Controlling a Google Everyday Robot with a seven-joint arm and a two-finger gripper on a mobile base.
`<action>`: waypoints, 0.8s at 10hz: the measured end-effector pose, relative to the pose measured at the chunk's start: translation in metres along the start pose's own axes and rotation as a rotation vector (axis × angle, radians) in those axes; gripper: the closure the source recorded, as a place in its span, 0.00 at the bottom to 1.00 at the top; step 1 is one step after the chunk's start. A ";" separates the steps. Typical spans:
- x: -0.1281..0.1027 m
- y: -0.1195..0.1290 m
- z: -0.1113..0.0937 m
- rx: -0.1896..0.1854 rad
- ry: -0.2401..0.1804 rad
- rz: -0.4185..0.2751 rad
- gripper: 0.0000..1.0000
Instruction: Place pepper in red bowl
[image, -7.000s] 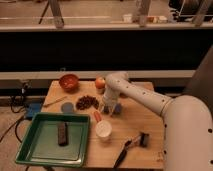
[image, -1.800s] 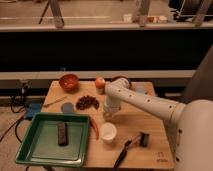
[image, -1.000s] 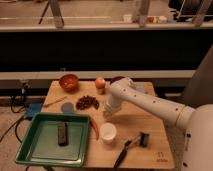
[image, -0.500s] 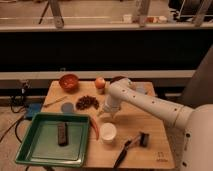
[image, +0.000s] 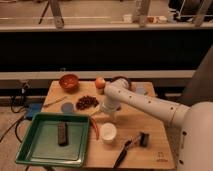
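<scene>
Pepper (image: 94, 128) lying on table (image: 135, 125), between green tray (image: 30, 150) and white cup (image: 108, 133), untouched. End effector (image: 108, 114) now hanging just above pepper's upper end, having drifted left off cup; grip state: open. Red bowl (image: 69, 82) sitting far-left, well apart. Pick-up seemingly pending.

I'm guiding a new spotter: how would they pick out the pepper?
Start at the green tray on the wooden table. Between its right rim and the white cup lies the pepper, below the pincer: slim, curved, red-orange, unlike the round orange fruit.
</scene>
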 end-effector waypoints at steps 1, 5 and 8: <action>-0.001 -0.001 0.001 -0.007 0.001 -0.008 0.20; -0.007 -0.001 0.007 -0.025 -0.006 -0.030 0.20; -0.013 -0.002 0.012 -0.042 -0.010 -0.074 0.20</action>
